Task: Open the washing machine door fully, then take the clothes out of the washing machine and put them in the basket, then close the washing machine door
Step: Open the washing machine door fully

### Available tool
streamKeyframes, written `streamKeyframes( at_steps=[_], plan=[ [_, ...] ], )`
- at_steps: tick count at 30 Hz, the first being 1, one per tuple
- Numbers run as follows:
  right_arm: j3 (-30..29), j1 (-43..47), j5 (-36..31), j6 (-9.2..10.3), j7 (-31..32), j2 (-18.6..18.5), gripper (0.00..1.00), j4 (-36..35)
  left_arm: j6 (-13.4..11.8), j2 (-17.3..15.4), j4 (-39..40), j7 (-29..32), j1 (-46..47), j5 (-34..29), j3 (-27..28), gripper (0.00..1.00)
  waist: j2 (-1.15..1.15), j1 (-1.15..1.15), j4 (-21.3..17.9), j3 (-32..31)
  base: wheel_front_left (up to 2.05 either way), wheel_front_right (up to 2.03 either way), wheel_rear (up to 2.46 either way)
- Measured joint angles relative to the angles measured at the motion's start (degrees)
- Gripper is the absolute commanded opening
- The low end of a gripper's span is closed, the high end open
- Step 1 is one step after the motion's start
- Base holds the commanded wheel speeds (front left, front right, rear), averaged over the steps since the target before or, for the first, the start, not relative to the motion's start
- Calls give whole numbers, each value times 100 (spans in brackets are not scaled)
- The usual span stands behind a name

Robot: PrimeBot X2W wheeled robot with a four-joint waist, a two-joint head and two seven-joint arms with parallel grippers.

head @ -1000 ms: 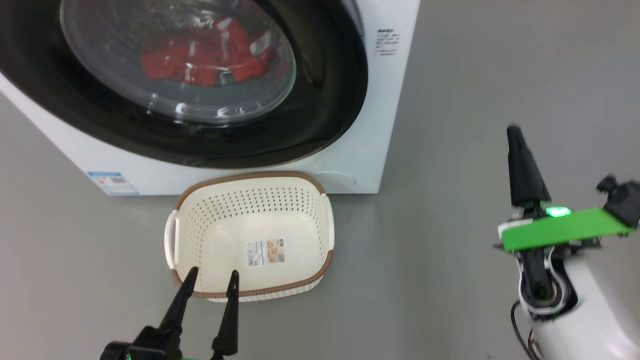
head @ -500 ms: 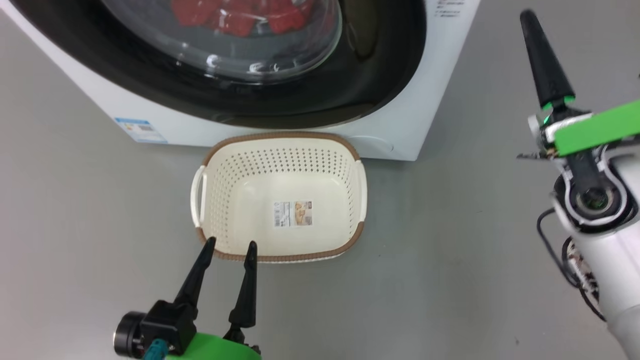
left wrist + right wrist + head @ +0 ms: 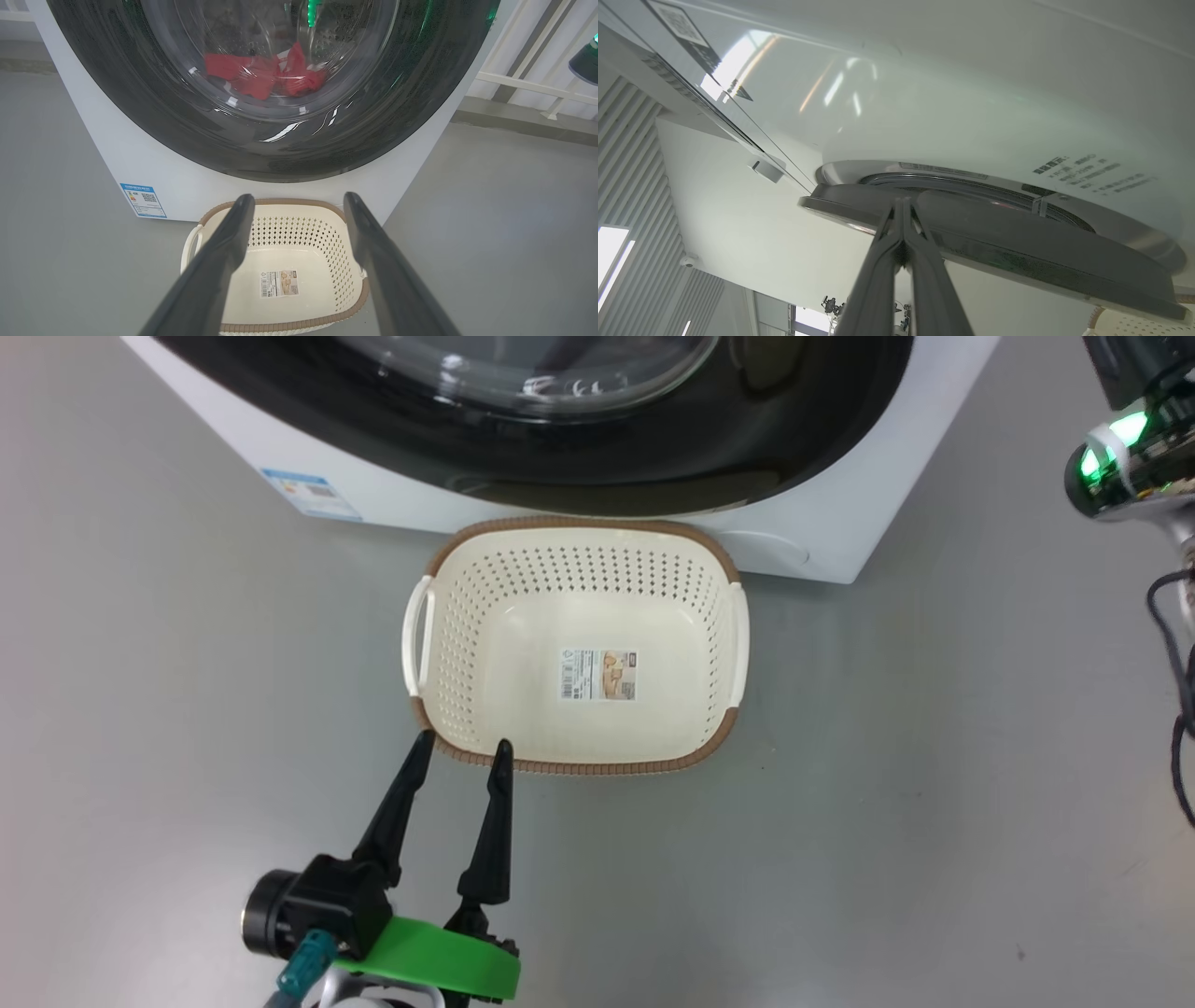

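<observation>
The white washing machine [image 3: 840, 523] stands on the floor. The glossy black rim of its washing machine door [image 3: 653, 467] stands slightly ajar from the front. Red clothes [image 3: 261, 77] lie behind the glass. The cream basket [image 3: 579, 767] sits empty right in front of the machine. My left gripper [image 3: 466, 744] hovers open at the basket's near left corner, holding nothing. My right gripper [image 3: 902, 201] is shut on nothing, its tips at the edge of the door's rim [image 3: 1017, 247]; whether they touch it is unclear.
Grey floor surrounds the basket on both sides. A blue label [image 3: 311, 495] marks the machine's lower left corner. My right wrist [image 3: 1116, 467] with a green light is at the top right, a dark cable [image 3: 1178, 691] hanging below it. A white railing [image 3: 528, 79] stands right of the machine.
The head camera has tilted down, so machine and basket sit higher in view. My right arm has risen toward the door's right side. The left gripper stays open by the basket.
</observation>
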State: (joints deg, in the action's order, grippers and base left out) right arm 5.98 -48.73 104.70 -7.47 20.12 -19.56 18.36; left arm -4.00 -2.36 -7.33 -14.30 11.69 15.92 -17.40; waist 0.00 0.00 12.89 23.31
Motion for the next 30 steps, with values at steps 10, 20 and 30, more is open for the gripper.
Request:
streamKeyframes(
  at_steps=[10,20,30],
  plan=[
    [-2,-744,-43,0,1243,-155,0,760,-108,7,70,0,198,196,-207,100,0,0,211,351,0,0,0],
    [-21,-1148,-201,0,1628,-137,0,1276,-156,10,91,0,275,293,-457,100,0,0,423,470,0,0,0],
    [-25,-1281,-541,0,1729,-133,0,1495,-203,10,96,0,300,378,-577,100,0,0,569,489,0,0,0]
  ],
)
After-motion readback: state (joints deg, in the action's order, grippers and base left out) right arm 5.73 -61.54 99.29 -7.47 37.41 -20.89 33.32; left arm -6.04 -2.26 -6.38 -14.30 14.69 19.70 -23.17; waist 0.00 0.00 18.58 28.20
